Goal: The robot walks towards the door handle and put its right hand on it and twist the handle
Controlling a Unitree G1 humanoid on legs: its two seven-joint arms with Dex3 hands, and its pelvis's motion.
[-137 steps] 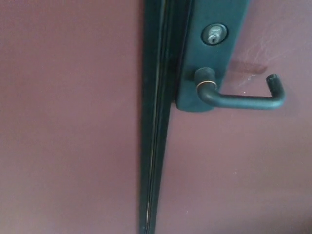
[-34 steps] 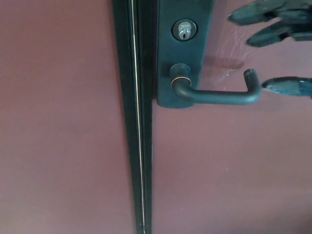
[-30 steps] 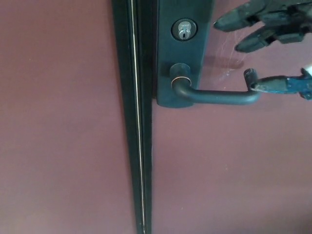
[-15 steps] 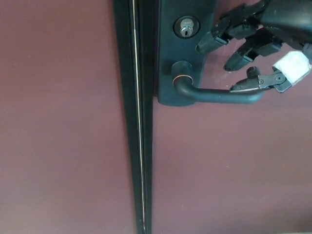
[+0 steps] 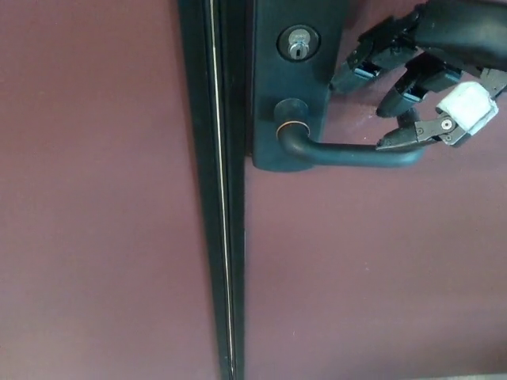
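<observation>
A dark lever door handle [image 5: 348, 153] juts right from a dark plate [image 5: 295, 87] on the maroon door [image 5: 364, 269]; a silver keyhole [image 5: 298, 46] sits above its pivot. My right hand [image 5: 424, 67] comes in from the upper right, fingers spread. Two fingers [image 5: 368, 59] hover just above the lever. The thumb [image 5: 408, 136] lies against the lever's far, upturned end. The hand is open and does not wrap the handle. My left hand does not show.
A dark vertical door frame strip [image 5: 218, 190] with a thin bright seam runs top to bottom left of the plate. Maroon panel [image 5: 95, 190] fills the left side.
My right hand has come in from the right edge and moved left over the lever's end; its thumb now meets the tip. The lever stays level.
</observation>
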